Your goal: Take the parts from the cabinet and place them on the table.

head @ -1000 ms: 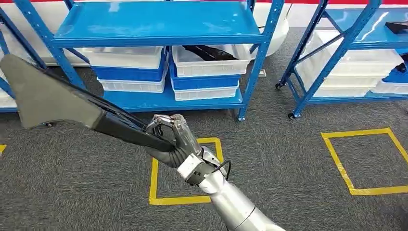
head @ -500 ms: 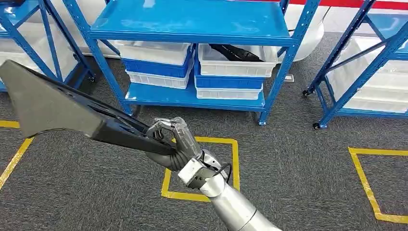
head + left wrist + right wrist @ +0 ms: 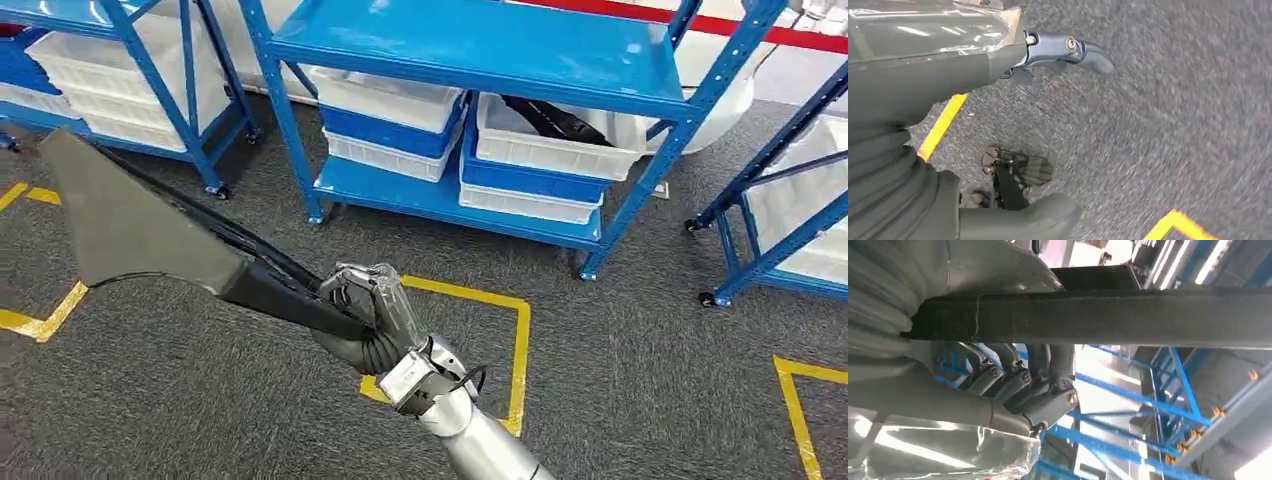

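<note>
A long dark grey part (image 3: 150,225) with a wide flared end points up and to the left over the carpet. My right hand (image 3: 365,315) grips it at its narrow black end, in front of the blue cabinet (image 3: 500,45). Up close, the right hand (image 3: 1018,385) has its fingers curled under the part's dark bar (image 3: 1098,317). The left hand (image 3: 998,65) hangs above the grey carpet with thumb and fingers apart and nothing in it. Another black part (image 3: 545,118) lies in a white bin (image 3: 550,155) on the cabinet's lower shelf.
Stacked white and blue bins (image 3: 390,130) fill the cabinet's lower shelf. More blue racks stand at the left (image 3: 150,60) and right (image 3: 790,200). Yellow tape squares (image 3: 520,330) mark the grey carpet beneath my arm.
The whole picture has shifted: the camera has turned left, so the racks slid to the right. My right hand keeps its grip on the grey part, held much as before.
</note>
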`<action>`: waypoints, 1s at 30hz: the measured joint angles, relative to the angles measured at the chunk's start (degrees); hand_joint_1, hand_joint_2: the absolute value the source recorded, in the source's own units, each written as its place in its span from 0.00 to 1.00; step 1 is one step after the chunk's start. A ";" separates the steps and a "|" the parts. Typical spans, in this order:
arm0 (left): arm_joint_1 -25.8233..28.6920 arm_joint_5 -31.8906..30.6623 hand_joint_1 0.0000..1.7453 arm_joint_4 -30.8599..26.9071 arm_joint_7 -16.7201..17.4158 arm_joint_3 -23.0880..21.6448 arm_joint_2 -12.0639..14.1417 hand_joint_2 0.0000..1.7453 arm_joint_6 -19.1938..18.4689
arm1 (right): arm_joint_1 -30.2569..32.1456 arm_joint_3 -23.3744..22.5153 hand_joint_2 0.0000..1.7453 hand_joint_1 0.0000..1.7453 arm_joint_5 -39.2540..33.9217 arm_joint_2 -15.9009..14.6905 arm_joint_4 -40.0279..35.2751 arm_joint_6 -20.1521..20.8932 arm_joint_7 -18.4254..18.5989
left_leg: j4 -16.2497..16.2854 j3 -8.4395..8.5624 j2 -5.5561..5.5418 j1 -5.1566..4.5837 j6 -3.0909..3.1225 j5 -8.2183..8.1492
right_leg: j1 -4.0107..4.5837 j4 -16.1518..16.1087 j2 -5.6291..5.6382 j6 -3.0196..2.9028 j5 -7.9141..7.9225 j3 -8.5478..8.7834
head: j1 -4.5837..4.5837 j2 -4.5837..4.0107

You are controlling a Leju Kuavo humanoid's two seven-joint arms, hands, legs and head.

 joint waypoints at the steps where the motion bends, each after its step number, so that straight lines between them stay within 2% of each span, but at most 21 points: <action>1: -0.16 0.52 0.00 0.00 -0.02 0.22 0.07 1.00 -0.02 | 0.18 -0.11 1.00 1.00 -0.15 -0.26 -0.17 0.07 0.15 | 0.00 -0.23 -0.54 0.02 0.31 0.20 | -0.16 4.10 1.55 -0.55 -2.16 -1.83 | 0.11 0.00; 3: -0.30 0.70 0.00 0.00 0.08 0.79 0.11 1.00 0.04 | 0.98 -0.72 1.00 1.00 -0.35 -0.96 -0.20 0.07 0.33 | 0.01 -0.61 -2.02 0.00 0.54 0.39 | -0.33 13.45 2.30 -0.88 -5.80 -6.15 | 0.22 0.00; 4: -0.25 0.28 0.00 0.00 0.43 0.87 0.11 1.00 0.37 | 1.67 -1.11 1.00 1.00 -0.44 -1.27 -0.24 -0.04 0.26 | 0.02 -0.74 -2.82 -0.01 0.52 0.49 | -0.33 15.90 2.43 -0.59 -6.35 -7.24 | 0.20 0.00; 5: -0.14 -0.06 0.00 0.00 0.90 0.89 0.13 1.00 0.44 | 2.60 -1.68 1.00 1.00 -0.33 -1.64 -0.46 -0.11 0.11 | 0.05 -0.80 -3.70 0.00 0.43 0.60 | -0.36 15.20 2.49 -0.09 -5.74 -6.79 | 0.20 0.00; 6: 0.01 -0.26 0.00 0.00 1.14 0.92 0.11 1.00 0.46 | 3.34 -2.10 1.00 1.00 -0.15 -1.90 -0.68 -0.15 0.00 | 0.08 -0.82 -4.55 0.06 0.25 0.72 | -0.47 11.74 2.56 0.54 -4.16 -4.97 | 0.22 0.00; 7: 0.09 -0.33 0.00 0.00 1.27 0.94 0.11 1.00 0.46 | 3.77 -2.34 1.00 1.00 -0.11 -2.14 -0.87 -0.20 -0.07 | 0.14 -0.83 -5.31 0.14 0.08 0.82 | -0.62 6.80 2.90 1.13 -2.17 -2.35 | 0.20 0.00; 8: 0.10 -0.48 0.00 0.00 1.33 0.94 0.07 1.00 0.46 | 4.00 -2.56 1.00 1.00 -0.07 -2.38 -1.13 -0.22 -0.17 | 0.28 -0.90 -5.97 0.22 -0.12 0.90 | -0.93 1.51 3.93 1.56 -0.30 0.39 | 0.22 0.00; 9: 0.06 -0.50 0.00 0.00 1.33 0.96 0.11 1.00 0.46 | 4.11 -2.69 1.00 1.00 -0.04 -2.56 -1.29 -0.22 -0.33 | 0.48 -1.24 -6.48 0.09 -0.57 1.00 | -1.37 -1.92 6.38 1.59 0.13 1.74 | 0.28 0.00; 10: 0.00 -0.50 0.00 0.00 1.36 0.98 0.15 1.00 0.46 | 4.35 -2.88 1.00 1.00 -0.04 -2.66 -1.48 -0.22 -0.48 | 0.86 -1.45 -7.04 -0.15 -0.89 0.91 | -1.09 -2.12 5.83 1.00 0.58 1.38 | 0.22 0.00; 13: 0.51 -0.50 0.00 0.00 1.40 1.11 0.22 1.00 0.46 | 4.76 -3.17 1.00 1.00 0.00 -2.82 -1.64 -0.22 -0.48 | 0.08 -1.82 -8.08 0.25 -2.30 1.73 | -0.58 -1.90 4.61 -0.33 1.14 1.72 | 0.17 0.00; 14: 0.54 -0.50 0.00 0.00 1.42 1.16 0.44 1.00 0.48 | 4.76 -3.19 1.00 1.00 0.00 -2.71 -1.75 -0.22 -0.48 | 0.52 -2.09 -7.11 0.44 -2.39 1.50 | -1.47 -2.23 4.03 -0.87 1.55 1.69 | 0.20 0.00; 15: 0.56 -0.57 0.00 0.02 1.57 1.16 0.37 1.00 0.57 | 4.85 -3.21 1.00 1.00 0.02 -2.67 -1.86 -0.22 -0.46 | 1.41 -2.48 -4.77 0.06 -2.46 0.67 | -1.22 -2.23 3.69 -1.06 1.63 1.72 | 0.07 0.00; 19: 0.55 -0.61 0.00 0.02 1.64 1.16 0.37 1.00 0.61 | 4.88 -3.21 1.00 1.00 0.04 -2.62 -1.88 -0.22 -0.46 | 1.79 -2.60 -4.26 0.01 -2.46 0.33 | -1.23 -2.23 3.60 -1.19 1.68 1.70 | 0.00 0.00; 20: 0.40 -1.10 0.00 0.00 2.89 1.14 0.37 1.00 1.14 | 5.28 -3.30 1.00 1.00 0.11 -2.62 -2.08 -0.28 -0.48 | 6.28 -4.53 -2.19 0.05 -2.62 -2.83 | -0.91 -2.23 2.74 -1.72 1.68 1.62 | -0.28 0.00; 21: 0.33 -1.69 0.00 0.02 4.81 1.14 0.37 1.00 2.01 | 6.32 -3.61 1.00 1.00 0.35 -2.71 -2.10 -0.28 -0.48 | 13.83 -7.83 -1.52 0.07 -2.80 -6.54 | -0.40 -2.22 1.39 -1.83 1.62 1.51 | -0.28 0.00; 22: 0.76 -1.97 0.00 0.02 6.68 1.14 0.39 1.00 3.64 | 8.25 -3.74 1.00 1.00 0.61 -2.80 -2.08 0.91 -0.50 | 17.96 -9.42 -1.30 0.06 -2.74 -7.43 | 0.11 -2.21 -0.26 -2.16 1.60 1.34 | -0.28 0.00; 23: 1.04 -1.62 0.00 0.02 7.08 1.20 0.35 1.00 4.54 | 9.18 -3.61 1.00 1.00 0.61 -2.69 -2.08 1.90 -0.52 | 15.59 -7.85 -1.22 0.05 -2.50 -6.00 | 0.30 -2.21 -0.92 -2.19 1.57 1.33 | -0.31 0.00; 25: 1.37 -1.29 0.00 0.02 7.00 1.46 0.04 1.00 5.35 | 10.46 -2.95 1.00 1.00 0.74 -2.25 -2.10 3.30 -0.55 | 6.94 -2.56 -0.08 -0.20 -1.65 -2.48 | 0.66 -2.22 -1.91 -2.31 1.48 1.43 | -0.31 0.00; 26: 1.43 -1.45 0.00 0.00 6.14 1.49 -0.04 1.00 5.60 | 10.99 -2.34 1.00 1.00 0.92 -2.01 -2.25 3.74 -0.57 | 1.42 0.61 2.78 -0.83 -0.66 -1.76 | 0.75 -2.23 -2.43 -2.35 1.44 1.56 | -0.28 0.00; 27: 1.41 -1.69 0.00 -0.04 5.08 1.46 -0.15 1.00 5.51 | 11.44 -1.60 1.00 1.00 0.90 -1.99 -2.64 3.91 -0.59 | 1.74 0.58 3.08 -1.06 -0.27 -1.89 | 1.25 -2.34 -2.97 -2.22 1.38 1.48 | -0.13 0.00; 30: 1.71 -1.90 0.00 -0.07 0.69 1.49 -0.72 1.00 5.81 | 11.97 0.13 1.00 1.00 -1.32 -2.34 -3.52 4.48 -0.72 | 0.98 0.18 1.50 -1.62 0.50 -1.38 | 0.98 -2.63 -4.56 -1.55 1.43 1.72 | -0.26 0.00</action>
